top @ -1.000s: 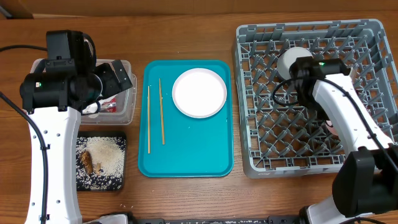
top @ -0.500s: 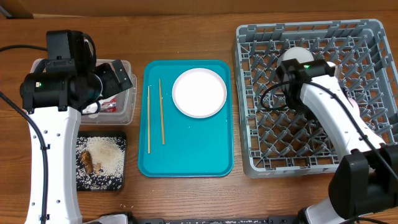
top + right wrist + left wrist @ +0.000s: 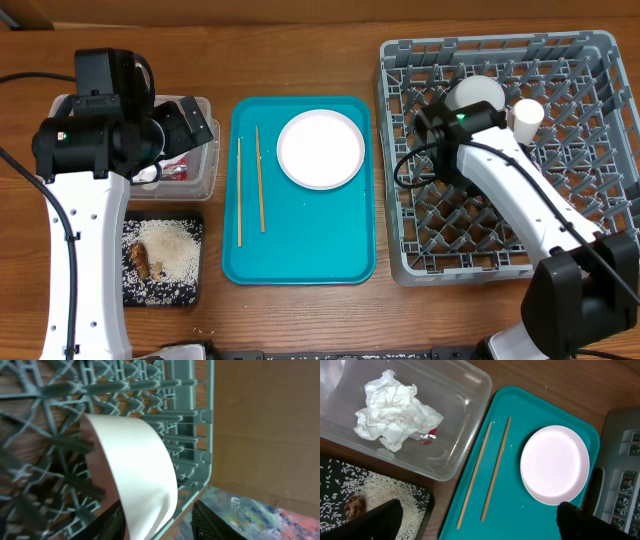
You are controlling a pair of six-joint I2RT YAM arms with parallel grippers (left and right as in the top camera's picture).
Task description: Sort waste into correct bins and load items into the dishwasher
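The big square grey plastic rack with pegs (image 3: 500,42) fills the right side of the overhead picture, and it is where the dishes go. A white bowl (image 3: 480,95) stands on its edge near the top of the rack. A small white cup (image 3: 526,115) sits just beside it. The pegs seem to prop them up so they do not roll. The right gripper (image 3: 162,522) has one dark finger on each side of the bowl's wall. It is opening, not squeezing the bowl. The flat teal tray (image 3: 310,240) in the middle holds the round white plate (image 3: 320,148) and the thin wooden chopsticks (image 3: 239,190), which are not in the rack yet. At the upper left, the clear plastic tub (image 3: 470,390) holds the crumpled white napkin (image 3: 395,410) and the shiny red wrapper (image 3: 431,434), so the dry trash is kept together. Below the tub, the flat black tray (image 3: 195,225) holds the white rice (image 3: 170,250) and the brown food scrap (image 3: 140,260). The left gripper (image 3: 477,525) hangs over the tub with its fingers spread wide and nothing in them.
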